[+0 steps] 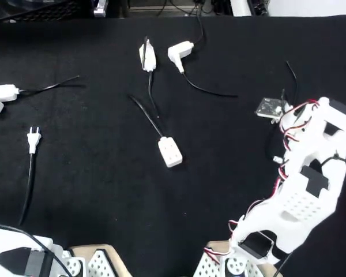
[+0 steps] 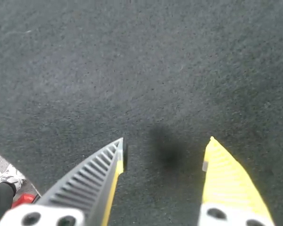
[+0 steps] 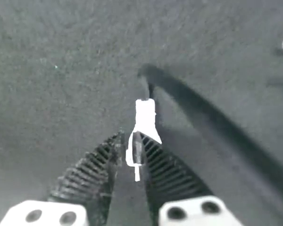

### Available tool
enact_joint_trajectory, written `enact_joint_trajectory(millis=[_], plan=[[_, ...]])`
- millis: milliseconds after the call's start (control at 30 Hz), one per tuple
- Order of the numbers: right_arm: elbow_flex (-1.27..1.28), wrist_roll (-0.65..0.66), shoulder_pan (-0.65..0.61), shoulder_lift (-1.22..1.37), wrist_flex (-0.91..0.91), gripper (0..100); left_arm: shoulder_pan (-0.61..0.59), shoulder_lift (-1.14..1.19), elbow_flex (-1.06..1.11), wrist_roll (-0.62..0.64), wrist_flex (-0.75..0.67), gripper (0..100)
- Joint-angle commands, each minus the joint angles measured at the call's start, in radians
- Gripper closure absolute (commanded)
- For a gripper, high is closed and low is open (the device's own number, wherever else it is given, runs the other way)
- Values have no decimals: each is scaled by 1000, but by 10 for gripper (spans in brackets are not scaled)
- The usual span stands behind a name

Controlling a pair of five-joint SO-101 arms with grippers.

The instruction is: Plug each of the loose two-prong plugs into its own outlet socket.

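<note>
The right gripper (image 3: 130,139) is nearly shut above a white plug (image 3: 145,115); the left gripper (image 2: 166,140) is gaping, empty. One socket block (image 1: 170,152) is lying centre, one loose plug (image 1: 33,137) at nine o'clock.

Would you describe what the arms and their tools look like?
An arm in the high view is white plastic with black motors and red, white and black wires. The left tool has one grey ribbed finger and one yellow; the right tool has dark ribbed fingers on white mounts.
</note>
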Motion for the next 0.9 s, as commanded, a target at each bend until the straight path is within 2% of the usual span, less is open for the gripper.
enact_joint_trajectory(millis=[0, 233, 367, 567, 800, 867], plan=[[-4, 9, 48, -27, -9, 903, 8, -57, -8, -5, 8, 725], [39, 9, 74, -21, -12, 793, 8, -57, -8, -5, 8, 725], [87, 9, 60, -21, -20, 785, 8, -57, -8, -5, 8, 725], [197, 9, 51, -25, -164, 789, -10, -57, -8, -5, 8, 725], [216, 9, 35, -28, -196, 975, -7, -57, -8, -5, 8, 725], [216, 9, 34, -28, -196, 985, -5, -57, -8, -5, 8, 725]])
